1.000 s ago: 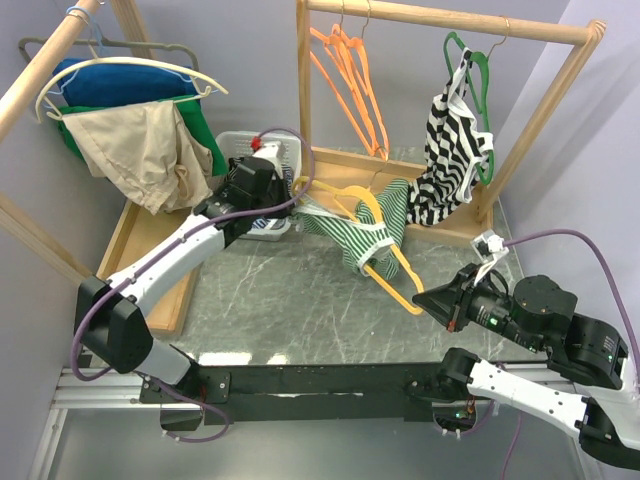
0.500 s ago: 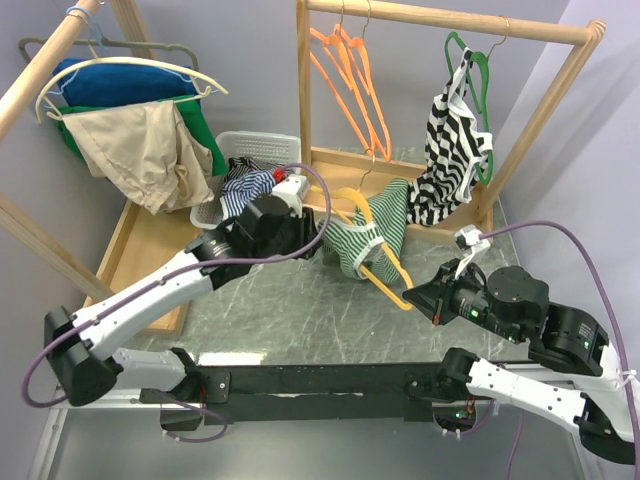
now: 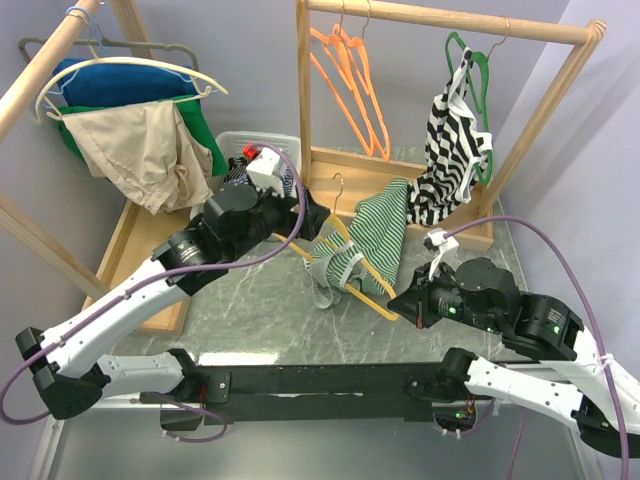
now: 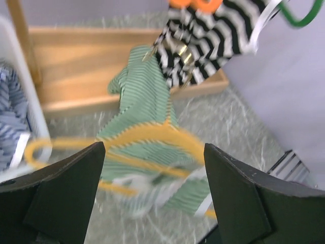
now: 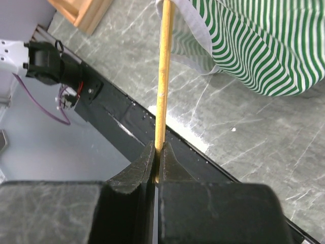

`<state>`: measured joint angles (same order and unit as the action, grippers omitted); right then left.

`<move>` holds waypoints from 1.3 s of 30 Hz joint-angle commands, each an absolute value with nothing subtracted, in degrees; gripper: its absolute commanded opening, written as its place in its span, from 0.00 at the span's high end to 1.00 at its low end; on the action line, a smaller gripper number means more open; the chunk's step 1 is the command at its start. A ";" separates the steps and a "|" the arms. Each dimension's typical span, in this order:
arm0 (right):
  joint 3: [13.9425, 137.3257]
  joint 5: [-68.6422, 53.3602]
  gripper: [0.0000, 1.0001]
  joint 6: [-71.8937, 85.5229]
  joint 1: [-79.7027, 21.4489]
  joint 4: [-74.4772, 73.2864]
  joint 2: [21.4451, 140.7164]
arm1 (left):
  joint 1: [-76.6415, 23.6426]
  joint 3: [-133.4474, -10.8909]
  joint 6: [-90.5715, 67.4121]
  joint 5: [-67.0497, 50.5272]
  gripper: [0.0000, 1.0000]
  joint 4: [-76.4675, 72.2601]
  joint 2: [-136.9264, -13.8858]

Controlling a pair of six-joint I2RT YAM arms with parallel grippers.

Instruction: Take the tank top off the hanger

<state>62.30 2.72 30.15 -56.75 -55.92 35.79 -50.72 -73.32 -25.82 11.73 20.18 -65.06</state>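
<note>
Grey marble-patterned table top (image 3: 250,300) lies under both arms, with a pale wooden clothes rack (image 3: 450,18) standing on its far side against lilac walls. A green-and-white striped tank top (image 3: 378,232) hangs on a yellow plastic hanger (image 3: 368,288), held tilted above the table between the two arms and just in front of the rack's wooden base. The hanger's wire hook points up and away, and the top's white-trimmed straps droop at its lower left. The right gripper (image 3: 393,300) is clamped tight on the hanger's lower end; in its wrist view the black fingers (image 5: 147,157) pinch the thin yellow bar (image 5: 163,76), with the striped fabric (image 5: 254,46) draped just past them over the table (image 5: 244,147). The left gripper (image 3: 312,214) hovers beside the upper left of the garment with its jaws spread wide and nothing between them. From its wrist camera (image 4: 152,152) the blurred hanger (image 4: 152,133) and tank top (image 4: 144,101) lie beyond the fingertips, apart from both pads. On the rack rail hang two orange plastic hangers (image 3: 350,85) and a black-and-white zebra-print garment (image 3: 450,150) on a green hanger (image 3: 470,60). A white plastic basket (image 3: 240,137) sits behind the left wrist, and beige cloth (image 3: 140,150) droops from a second rack at far left
</note>
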 commanded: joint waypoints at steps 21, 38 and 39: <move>65.65 -1.76 1.00 27.86 -57.04 -50.36 35.77 | -50.80 -75.32 -21.44 4.92 0.43 10.99 -74.61; 65.48 -1.93 1.00 27.69 -57.04 -50.54 35.42 | -50.80 -75.85 -21.97 6.06 0.62 10.10 -75.94; 65.48 -1.93 1.00 27.69 -57.04 -50.54 35.42 | -50.80 -76.02 -21.97 5.98 0.68 10.37 -76.29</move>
